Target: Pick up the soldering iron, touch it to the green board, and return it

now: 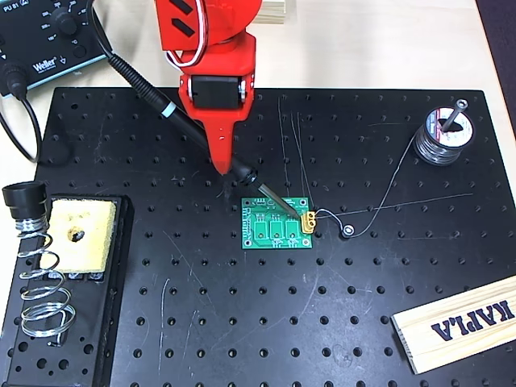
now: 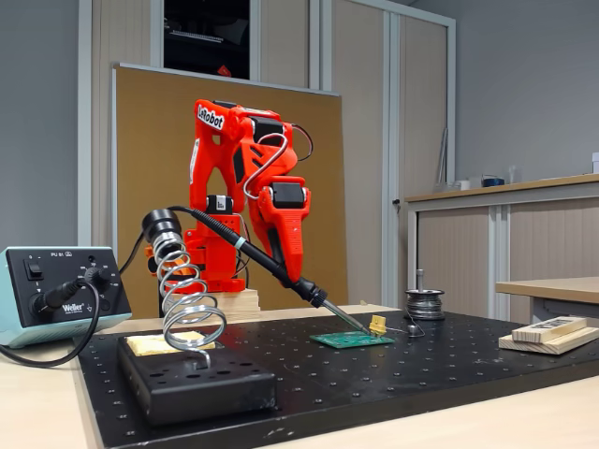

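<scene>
The red two-finger gripper (image 1: 228,165) is gripping the long slim black soldering iron (image 1: 173,111), jaws clamped on its lower shaft. The iron is slanting diagonally in the overhead view, cord end upper left, metal tip pointing lower right. Its tip is touching the small square green circuit board (image 1: 276,225) beside the yellow connector (image 1: 308,221), on the black perforated plate (image 1: 322,322).

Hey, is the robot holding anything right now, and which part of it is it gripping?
Yes. The end effector holds the soldering iron near the front of its black handle, just behind the metal tip.

The red arm (image 2: 239,178) folds forward, wrist pitched down (steeply), fingers (image 1: 230,165) closed and pointing at the table.
</scene>
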`<move>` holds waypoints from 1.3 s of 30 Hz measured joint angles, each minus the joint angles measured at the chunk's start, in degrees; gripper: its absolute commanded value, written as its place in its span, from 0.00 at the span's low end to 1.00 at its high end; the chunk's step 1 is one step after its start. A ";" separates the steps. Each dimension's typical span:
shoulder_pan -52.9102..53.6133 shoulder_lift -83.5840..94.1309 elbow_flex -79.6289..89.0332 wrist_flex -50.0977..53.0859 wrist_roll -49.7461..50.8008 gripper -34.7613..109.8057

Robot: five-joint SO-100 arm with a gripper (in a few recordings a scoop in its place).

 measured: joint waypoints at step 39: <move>11.95 21.36 6.94 10.90 -1.93 0.24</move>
